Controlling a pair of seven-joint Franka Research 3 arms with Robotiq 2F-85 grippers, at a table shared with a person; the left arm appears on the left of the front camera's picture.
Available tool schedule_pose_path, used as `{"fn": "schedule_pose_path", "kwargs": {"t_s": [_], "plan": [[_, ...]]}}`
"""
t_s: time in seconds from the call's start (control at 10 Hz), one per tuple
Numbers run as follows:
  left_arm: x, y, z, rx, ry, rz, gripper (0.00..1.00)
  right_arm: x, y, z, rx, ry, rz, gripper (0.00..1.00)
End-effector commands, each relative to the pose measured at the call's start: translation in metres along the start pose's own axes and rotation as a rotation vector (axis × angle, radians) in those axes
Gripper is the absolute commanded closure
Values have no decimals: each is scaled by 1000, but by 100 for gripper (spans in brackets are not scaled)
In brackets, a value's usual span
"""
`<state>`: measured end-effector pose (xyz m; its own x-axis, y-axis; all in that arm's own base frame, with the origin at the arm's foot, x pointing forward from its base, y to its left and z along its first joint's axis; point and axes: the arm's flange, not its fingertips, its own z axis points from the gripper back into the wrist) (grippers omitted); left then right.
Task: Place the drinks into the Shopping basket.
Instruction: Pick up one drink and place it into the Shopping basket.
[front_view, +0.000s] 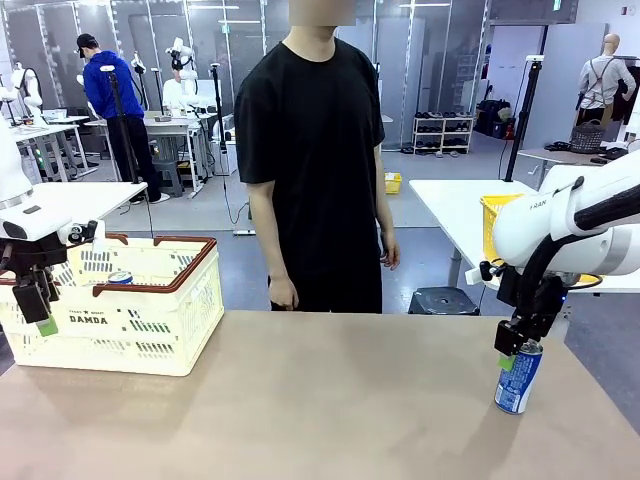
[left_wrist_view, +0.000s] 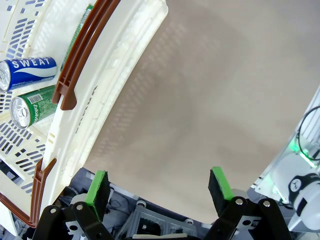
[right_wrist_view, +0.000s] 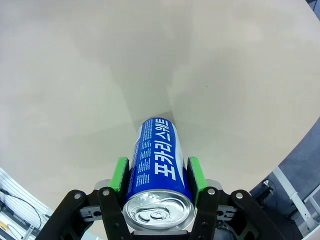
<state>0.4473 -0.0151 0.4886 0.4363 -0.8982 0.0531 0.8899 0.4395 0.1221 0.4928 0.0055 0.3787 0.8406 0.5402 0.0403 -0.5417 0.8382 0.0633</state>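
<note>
A workshop room with white work tables behind, and in front a wide beige tabletop (front_view: 300, 400) with a person in a black T-shirt (front_view: 315, 150) standing at its far edge, arms hanging down.

The right tool (front_view: 512, 350) is over the right part of the tabletop. Its two green pads (right_wrist_view: 120, 172) are pressed against opposite sides of a slim blue metal drink can with white lettering and a silver top (right_wrist_view: 159, 165), so it is closed on the can. In the front view the can (front_view: 518, 378) stands upright beneath this tool with its base on or just above the tabletop; which one cannot be told.

The left tool (left_wrist_view: 157, 187) hangs far to the other side, just in front of the near left wall of a large cream-white slotted plastic shopping basket with a reddish-brown rim and handles (front_view: 150, 330). Its fingers (left_wrist_view: 97, 187) stand wide apart and there is nothing between them.

Beyond the left tool, inside the basket, two cans lie on their sides next to each other: another blue can marked "SWEAT" (left_wrist_view: 27, 71) and a green can with a silver top (left_wrist_view: 32, 106).
</note>
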Motion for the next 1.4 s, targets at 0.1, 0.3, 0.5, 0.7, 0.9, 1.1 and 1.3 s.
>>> {"fn": "schedule_pose_path", "kwargs": {"t_s": [0.1, 0.3, 0.5, 0.7, 0.9, 1.1, 1.3], "plan": [[0, 0, 2, 12, 10, 5, 0, -1, 10, 9, -31, -6, -33, 100], [0, 0, 2, 12, 10, 5, 0, -1, 22, 25, -38, -30, -75, 100], [0, 0, 2, 12, 10, 5, 0, -3, 49, 63, -116, -53, -91, 100], [0, 0, 2, 12, 10, 5, 0, -5, 78, 97, -184, -48, -79, 100], [0, 0, 2, 12, 10, 5, 0, 0, 106, 115, -204, -70, -21, 100], [0, 0, 2, 12, 10, 5, 0, 12, 142, 121, -189, -94, 60, 100], [0, 0, 2, 12, 10, 5, 0, 30, 174, 108, -202, -91, 131, 100]]}}
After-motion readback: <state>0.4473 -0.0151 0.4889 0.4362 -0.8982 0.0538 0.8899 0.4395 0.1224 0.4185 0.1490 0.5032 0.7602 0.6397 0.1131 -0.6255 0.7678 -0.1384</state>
